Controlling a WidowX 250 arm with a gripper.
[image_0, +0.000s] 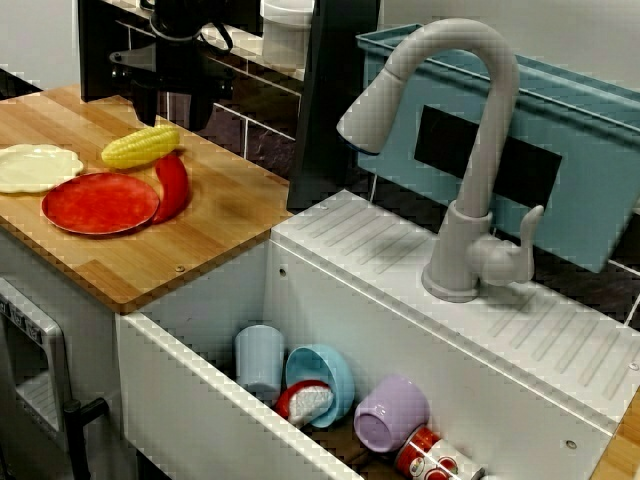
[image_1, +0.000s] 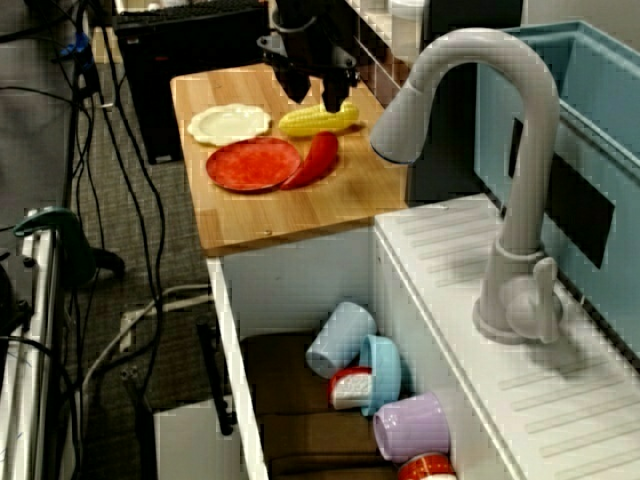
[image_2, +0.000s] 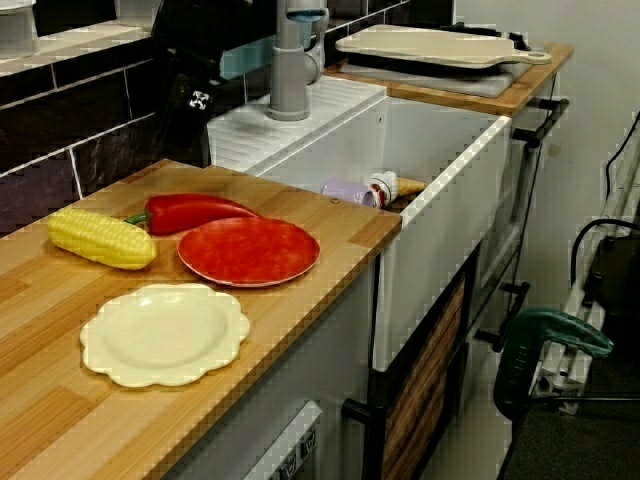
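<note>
A yellow corn cob (image_0: 140, 147) lies on the wooden counter (image_0: 225, 225), touching the top of a red pepper (image_0: 173, 185). The pepper leans on the rim of a red plate (image_0: 100, 202). My black gripper (image_0: 172, 118) hangs just above the corn, open, with nothing between its fingers. The high view along the counter shows the gripper (image_1: 315, 100) over the corn (image_1: 318, 120), its fingers (image_1: 297, 88) spread along the cob. A cream scalloped plate (image_1: 229, 123) lies beside the red plate (image_1: 253, 164). The gripper is out of sight in the view from the counter's end.
A white sink (image_0: 200, 400) below the counter holds a blue cup (image_0: 260, 360), a blue bowl (image_0: 325, 385), a purple cup (image_0: 390, 415) and a red can (image_0: 430, 455). A grey faucet (image_0: 470, 150) arches over it. A black post (image_0: 330, 100) and a teal bin (image_0: 560, 150) stand behind.
</note>
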